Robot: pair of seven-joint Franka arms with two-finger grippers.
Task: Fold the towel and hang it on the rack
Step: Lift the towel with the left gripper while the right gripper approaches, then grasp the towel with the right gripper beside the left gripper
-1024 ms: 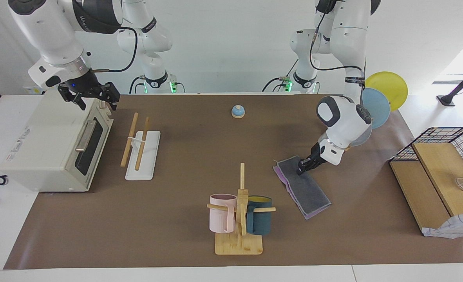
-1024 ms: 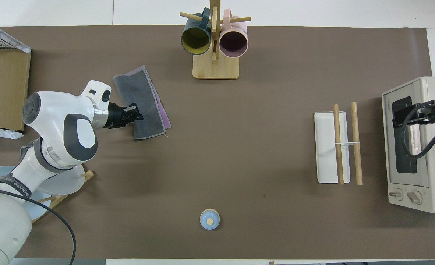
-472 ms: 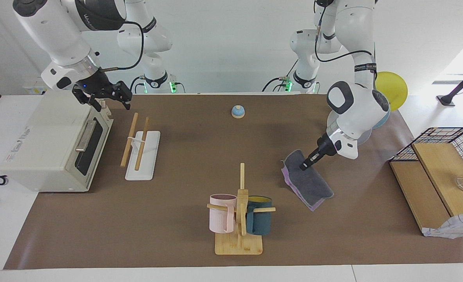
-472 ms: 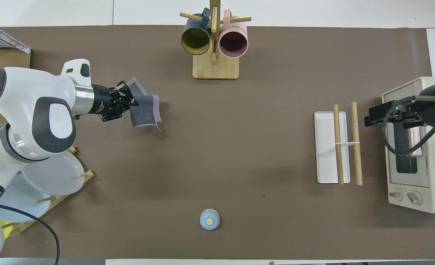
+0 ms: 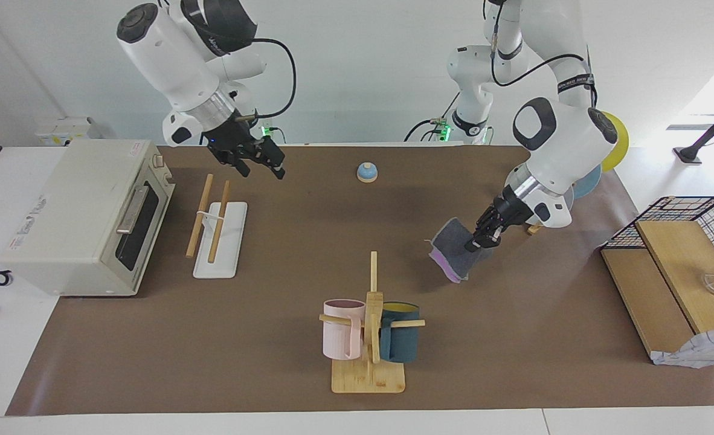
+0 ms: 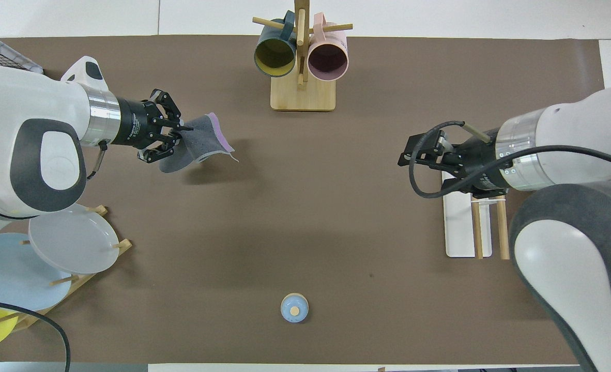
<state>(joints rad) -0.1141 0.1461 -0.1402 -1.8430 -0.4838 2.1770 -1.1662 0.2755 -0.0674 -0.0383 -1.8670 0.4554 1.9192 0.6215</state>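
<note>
Facing view is showing the left gripper (image 5: 482,237) with its fingers (image 5: 473,244) clenched on one edge of the towel (image 5: 452,252), which is hanging folded below them, grey face outward and a purple strip showing at the lower hem. A second ago that towel was lying flat on the counter (image 5: 272,338) under the same fingers; now it is riding clear of the surface, so the fold looks done and the carry toward the rack (image 5: 215,229) is beginning. In the overhead view the same gripper (image 6: 179,135) is pinching the cloth (image 6: 197,147) at its near corner, with the rest draping away from the fingers toward the mug stand (image 6: 300,67).

The right gripper (image 5: 254,158) is swinging in as well: a second ago it was over the toaster oven (image 5: 85,211), and now it is hovering with its fingers spread and empty, just past the rack's rods toward the middle of the counter. That suggests it is coming to meet the towel, though a handover is only a guess.

Outward from the fingers, the rack is well apart from the towel, toward the right arm's end. A small blue bell (image 5: 366,172) is sitting between the arms, a plate stand (image 6: 52,258) is standing by the left arm, and a wooden box with a wire basket (image 5: 677,266) is resting at that end. Brown matting is covering the counter; a plain white wall is closing the room.
</note>
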